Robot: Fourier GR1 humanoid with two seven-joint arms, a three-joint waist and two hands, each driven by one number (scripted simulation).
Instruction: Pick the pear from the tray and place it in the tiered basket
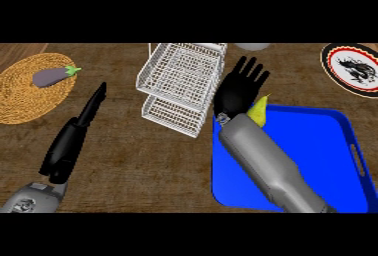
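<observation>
Pear (258,111) on blue tray (347,150), top left corner, beside right robot hand (240,90), fingers straight, released. Probably light, smooth, bruisable; best gripped around the fat belly. Left robot hand (88,112) straight, idle.

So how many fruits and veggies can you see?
2. An eggplant lies on the straw mat at the far left. A pear sits on the blue tray, partly hidden behind the right hand. The arm might hide more.
</observation>
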